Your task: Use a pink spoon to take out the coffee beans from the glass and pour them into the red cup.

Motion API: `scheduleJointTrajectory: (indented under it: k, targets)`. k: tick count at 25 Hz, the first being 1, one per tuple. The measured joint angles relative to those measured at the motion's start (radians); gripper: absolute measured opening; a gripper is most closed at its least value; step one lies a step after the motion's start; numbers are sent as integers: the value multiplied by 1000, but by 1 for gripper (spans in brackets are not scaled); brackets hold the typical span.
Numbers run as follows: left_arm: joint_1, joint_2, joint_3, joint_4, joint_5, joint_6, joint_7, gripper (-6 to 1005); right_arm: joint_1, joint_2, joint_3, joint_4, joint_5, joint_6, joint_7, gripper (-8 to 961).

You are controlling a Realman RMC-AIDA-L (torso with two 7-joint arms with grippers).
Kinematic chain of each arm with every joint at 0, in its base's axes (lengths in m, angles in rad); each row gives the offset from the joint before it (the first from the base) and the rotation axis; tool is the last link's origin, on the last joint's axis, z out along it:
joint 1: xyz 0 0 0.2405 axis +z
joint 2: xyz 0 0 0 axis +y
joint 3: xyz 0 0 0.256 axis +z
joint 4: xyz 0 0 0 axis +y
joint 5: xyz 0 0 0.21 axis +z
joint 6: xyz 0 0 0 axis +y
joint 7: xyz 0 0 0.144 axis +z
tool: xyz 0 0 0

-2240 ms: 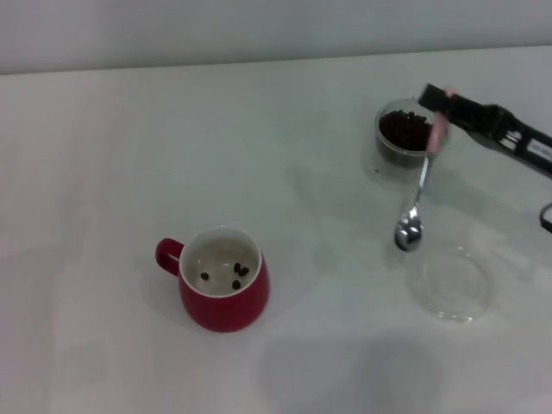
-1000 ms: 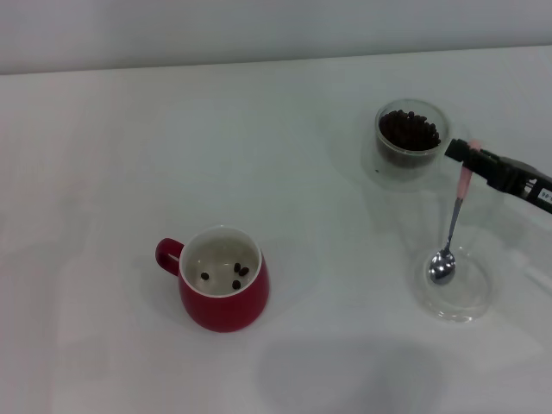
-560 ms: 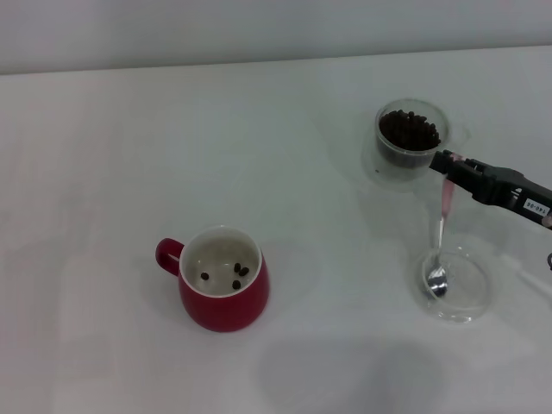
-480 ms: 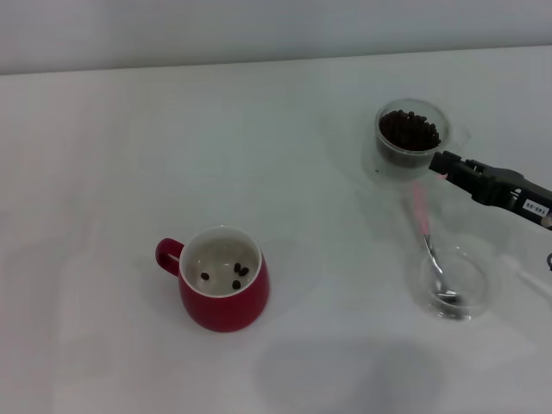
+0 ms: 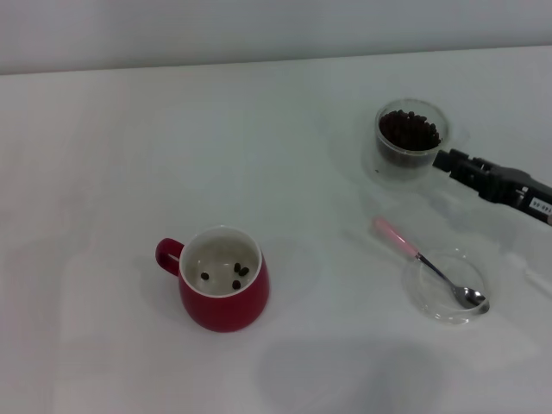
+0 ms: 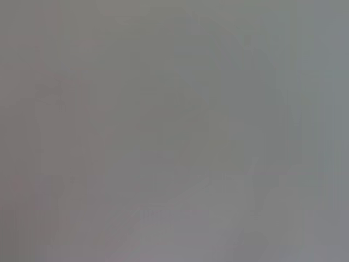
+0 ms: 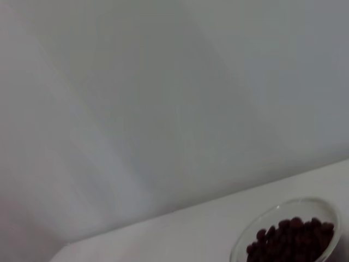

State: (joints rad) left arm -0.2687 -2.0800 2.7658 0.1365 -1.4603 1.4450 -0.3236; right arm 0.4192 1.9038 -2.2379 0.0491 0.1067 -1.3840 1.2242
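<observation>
Head view: pink spoon [image 5: 429, 263] lies loose, bowl in the clear dish [image 5: 424, 297], handle out on the worktop [image 5: 103, 155]. Right gripper [image 5: 442, 159] is beside the glass [image 5: 408, 142], holding nothing; I can't tell the spread of its fingers. Coffee beans [image 5: 409, 129] mostly in the glass, a few in the red cup [image 5: 222, 280]. I read this as after the scooping: next move draws the right gripper away.

Left wrist view: blank grey, nothing usable; left arm is out of sight.

Right wrist view: only the glass rim and beans, plus the wall the head view also shows; no spoon, no cup.
</observation>
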Motion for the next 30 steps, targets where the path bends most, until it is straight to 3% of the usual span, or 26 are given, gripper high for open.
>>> scheduleJointTrajectory:
  k: [1,2,8,10,14,16,22,30]
  targets:
    - [0,0,0,0,0,0,0,888,0,-1,1,0,11,-1,1,244]
    - [0,-1,0,0,0,0,0,888,0,-1,1,0,50,-9,-3,368]
    - [5,-2,0,-1,0,-7,0,889,-7,12,2,-3,226,-24,-141,535]
    - [6,-2,0,-1,0,-10,-1,888,-10,29,2,-7,304,-25,-240,610]
    - [7,-3,2,0,1,-10,-1,888,-14,87,3,-12,486,-6,-521,800]
    - [4,-4,7,0,8,-13,-1,888,-22,104,4,-46,575,30,-676,806]
    - [-4,-3,13,-1,23,-37,5,887,-29,106,99,-188,626,199,-978,823]
    - [-36,-4,12,0,26,-85,7,888,-7,107,176,-205,637,260,-1027,832]
